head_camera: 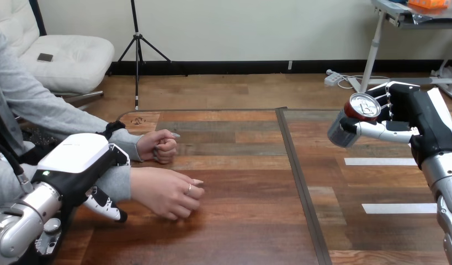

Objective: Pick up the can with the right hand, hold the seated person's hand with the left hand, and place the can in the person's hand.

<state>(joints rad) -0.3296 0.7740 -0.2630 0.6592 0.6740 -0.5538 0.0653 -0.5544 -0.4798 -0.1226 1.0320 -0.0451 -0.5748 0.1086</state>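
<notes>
Head view — right hand (418, 122) clasps the can (348, 122).

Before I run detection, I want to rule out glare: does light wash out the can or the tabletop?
Head view: the can in the right hand has a bright highlight on its silver top, rim legible; the table shows a pale sheen on its right half, not washed out; a shadow lies under the person's nearer hand.

R black-and-white robot hand (404, 113) grips red-rimmed metal can (353, 118) above wooden table (240, 221). L hand (83, 165) beside person's grey-sleeved forearm (120, 182).
</notes>
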